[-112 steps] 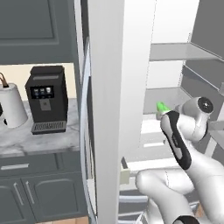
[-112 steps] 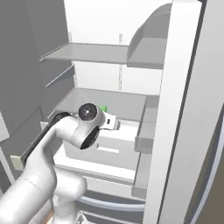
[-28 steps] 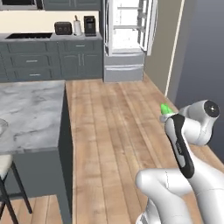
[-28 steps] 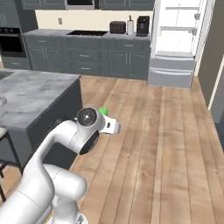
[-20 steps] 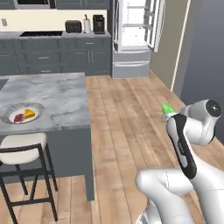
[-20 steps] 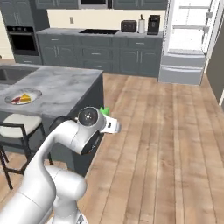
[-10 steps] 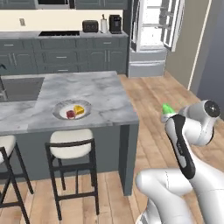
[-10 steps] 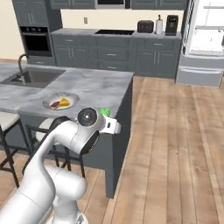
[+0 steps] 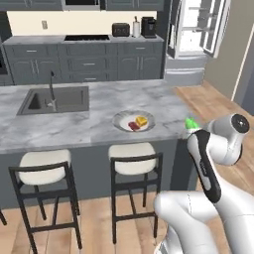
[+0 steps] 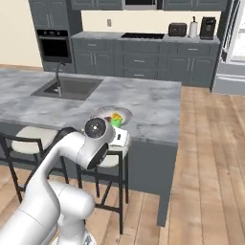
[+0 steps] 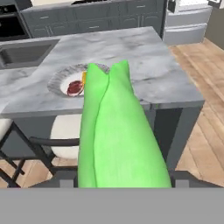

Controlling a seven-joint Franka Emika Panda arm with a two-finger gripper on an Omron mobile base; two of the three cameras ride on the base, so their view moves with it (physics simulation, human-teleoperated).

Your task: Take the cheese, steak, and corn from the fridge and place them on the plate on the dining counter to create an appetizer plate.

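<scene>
Your corn sits clamped in the gripper, jaws closed on its lower end so the bright green piece rises straight up the middle of the hand view. From the left base view you see only its green tip poking above the dark hand, held in the air just off the near edge of the dining counter, toward that counter's right end. From the right base view the corn shows as a green spot beside the wrist, in line with the plate.

Look past it and you find the plate on the marble top, near the counter's front edge and to the right of the inset sink. The steak and the cheese already lie on it, side by side and close together, the steak nearer you.

Two stools stand tucked under the counter's near side, below the plate. Farther back you have the fridge with its doors standing open, at the right end of the dark cabinet run.
</scene>
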